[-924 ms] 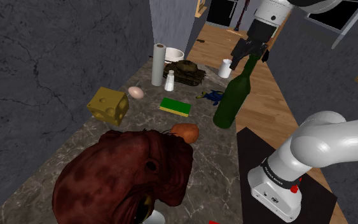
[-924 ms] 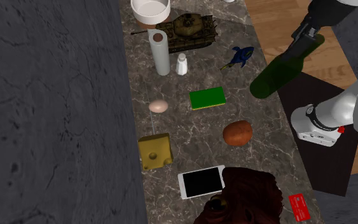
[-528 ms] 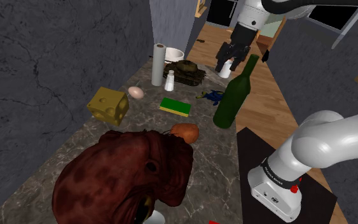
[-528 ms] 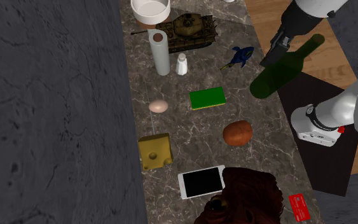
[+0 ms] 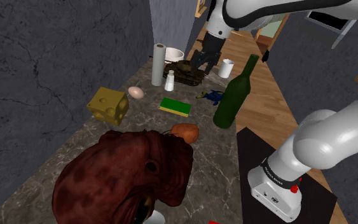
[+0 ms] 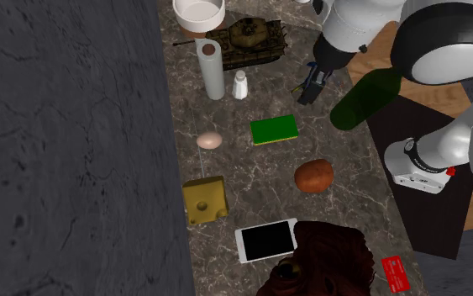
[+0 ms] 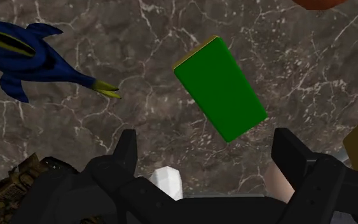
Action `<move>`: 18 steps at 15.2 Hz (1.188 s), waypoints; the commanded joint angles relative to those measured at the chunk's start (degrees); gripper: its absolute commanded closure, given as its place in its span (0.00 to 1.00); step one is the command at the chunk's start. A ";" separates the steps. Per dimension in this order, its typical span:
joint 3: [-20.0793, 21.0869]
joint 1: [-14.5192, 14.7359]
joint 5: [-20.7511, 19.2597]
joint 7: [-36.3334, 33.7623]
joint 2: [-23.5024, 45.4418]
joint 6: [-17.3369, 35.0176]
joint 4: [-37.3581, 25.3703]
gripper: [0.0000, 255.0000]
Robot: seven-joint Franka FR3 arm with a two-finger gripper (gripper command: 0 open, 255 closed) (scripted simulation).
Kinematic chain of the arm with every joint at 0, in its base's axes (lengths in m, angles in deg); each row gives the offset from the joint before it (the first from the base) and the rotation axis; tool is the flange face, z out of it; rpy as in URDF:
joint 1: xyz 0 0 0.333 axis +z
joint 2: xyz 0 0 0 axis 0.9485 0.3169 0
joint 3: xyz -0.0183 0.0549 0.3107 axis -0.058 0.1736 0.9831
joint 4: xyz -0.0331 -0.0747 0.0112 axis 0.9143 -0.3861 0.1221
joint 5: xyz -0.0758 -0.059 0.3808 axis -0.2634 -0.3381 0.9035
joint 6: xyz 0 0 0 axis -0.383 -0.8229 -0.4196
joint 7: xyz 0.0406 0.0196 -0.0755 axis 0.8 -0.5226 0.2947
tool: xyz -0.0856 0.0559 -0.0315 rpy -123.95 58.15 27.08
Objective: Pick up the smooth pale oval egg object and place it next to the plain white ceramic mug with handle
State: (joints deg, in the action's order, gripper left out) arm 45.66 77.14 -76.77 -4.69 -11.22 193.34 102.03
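The pale oval egg (image 5: pixel 136 92) (image 6: pixel 210 140) lies on the dark marbled counter (image 6: pixel 251 172), near the grey wall side and between the yellow cheese wedge (image 5: pixel 109 105) (image 6: pixel 205 200) and the upright paper roll (image 5: pixel 157 63) (image 6: pixel 212 71). It touches neither. The claw (image 5: pixel 196 63) (image 6: pixel 312 84) (image 7: pixel 208 151) hangs well apart from it, above the blue toy fish (image 5: pixel 210 96) (image 7: pixel 31 54). A small white bottle (image 5: pixel 170 80) (image 6: pixel 240 85) and a green sponge (image 5: pixel 175 106) (image 6: pixel 275 129) (image 7: pixel 220 89) lie between the two. The fingers (image 7: pixel 128 153) stand wide apart with nothing between them.

In the wrist view the egg (image 7: pixel 276 181) is a pale sliver, mostly hidden behind one finger. The white bottle (image 7: pixel 166 181) is cut off by the claw's body there. In the second exterior view the arm covers most of the fish. A dark red lumpy figure (image 5: pixel 126 178) (image 6: pixel 327 261) blocks the near end of the counter, and what it is cannot be made out.

The white mug (image 5: pixel 226 67) stands at the far end, beyond a toy tank (image 5: pixel 185 71) (image 6: pixel 247 39); its inside cannot be seen. A white bowl (image 5: pixel 174 55) (image 6: pixel 198 13) beside the tank shows a plain pale inside. The dark green bottle (image 5: pixel 234 95) (image 6: pixel 365 99) stands upright at the counter's edge, its contents unreadable.
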 commanded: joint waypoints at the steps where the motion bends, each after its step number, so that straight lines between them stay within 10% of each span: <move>1: 0.94 0.73 0.10 0.12 4.07 2.53 -1.91 0.00; 18: 6.40 6.85 -6.03 -1.22 38.98 13.00 -28.50 0.00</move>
State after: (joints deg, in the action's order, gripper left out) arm 51.92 83.55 -82.19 -5.85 25.53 206.01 75.53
